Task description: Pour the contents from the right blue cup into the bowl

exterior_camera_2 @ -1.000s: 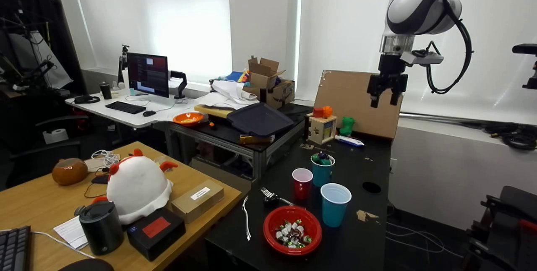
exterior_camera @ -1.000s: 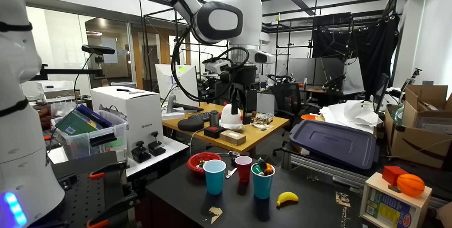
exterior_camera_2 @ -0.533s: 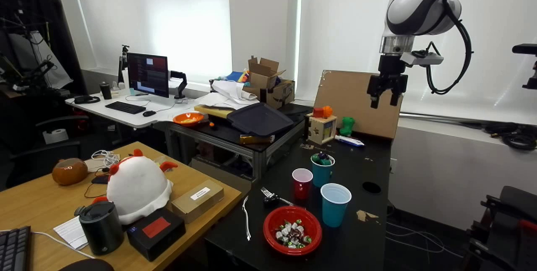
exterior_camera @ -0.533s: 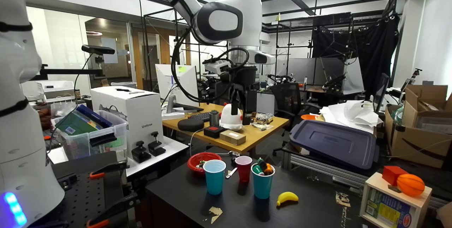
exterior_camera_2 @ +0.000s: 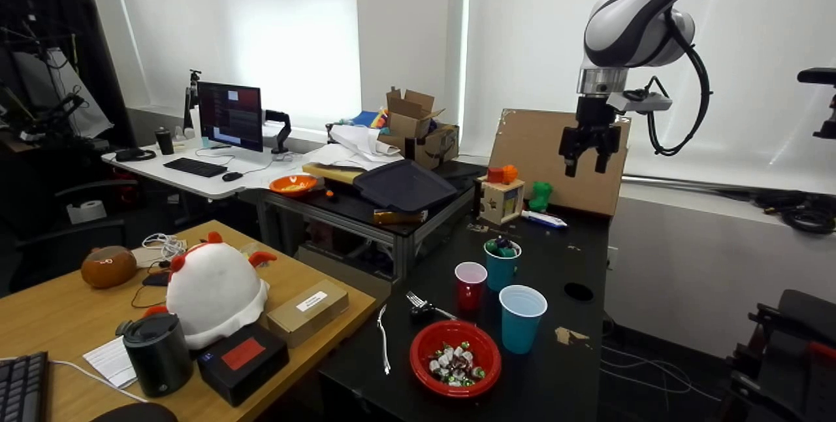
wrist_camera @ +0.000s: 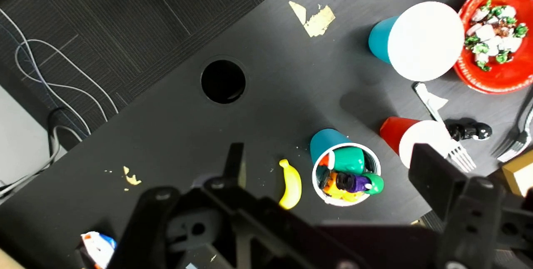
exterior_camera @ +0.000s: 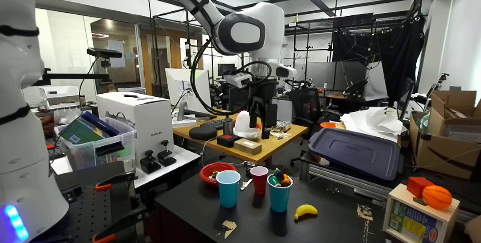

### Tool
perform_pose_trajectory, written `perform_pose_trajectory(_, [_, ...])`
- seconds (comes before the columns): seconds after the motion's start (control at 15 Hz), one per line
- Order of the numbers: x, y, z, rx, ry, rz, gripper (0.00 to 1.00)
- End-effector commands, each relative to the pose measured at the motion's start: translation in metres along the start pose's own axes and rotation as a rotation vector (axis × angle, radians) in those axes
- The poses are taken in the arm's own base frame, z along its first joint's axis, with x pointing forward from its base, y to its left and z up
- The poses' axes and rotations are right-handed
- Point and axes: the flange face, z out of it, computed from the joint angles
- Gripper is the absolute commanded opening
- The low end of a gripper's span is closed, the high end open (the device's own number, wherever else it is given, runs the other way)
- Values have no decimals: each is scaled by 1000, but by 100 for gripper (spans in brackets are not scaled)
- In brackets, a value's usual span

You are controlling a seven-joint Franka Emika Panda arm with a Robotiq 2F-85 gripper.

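Note:
The right blue cup point(exterior_camera: 279, 199) stands upright on the black table, filled to the rim with small green, orange and purple toys. It also shows in an exterior view point(exterior_camera_2: 501, 273) and in the wrist view point(wrist_camera: 327, 140). The shallow red bowl point(exterior_camera_2: 421, 370) holds several silver and green wrapped pieces; it is partly behind the lighter blue cup in an exterior view point(exterior_camera: 206, 181) and cut by the frame edge in the wrist view point(wrist_camera: 479, 83). My gripper point(exterior_camera: 260, 127) is open, empty and pointing down, well above the table point(exterior_camera_2: 586, 166). In the wrist view the right blue cup lies between the fingers point(wrist_camera: 333, 158).
The lighter blue cup point(exterior_camera: 228, 194) stands between the right blue cup and the bowl, beside the small red cup point(exterior_camera: 259, 183). A yellow banana point(wrist_camera: 291, 185) lies beside the right blue cup. Forks point(exterior_camera_2: 434, 308) lie near the bowl. A wooden box point(exterior_camera_2: 501, 203) stands farther off.
My gripper has moved down over the last half second, shifting a little right in one exterior picture and left in another. It stays open. The cups and the bowl have not moved.

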Motion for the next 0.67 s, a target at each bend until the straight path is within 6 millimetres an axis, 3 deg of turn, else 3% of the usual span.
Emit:
perform_pose_trajectory(0.0, [24, -1, 10, 27, -3, -4, 100])
perform_pose_trajectory(0.6, [72, -9, 67, 41, -32, 24, 100])
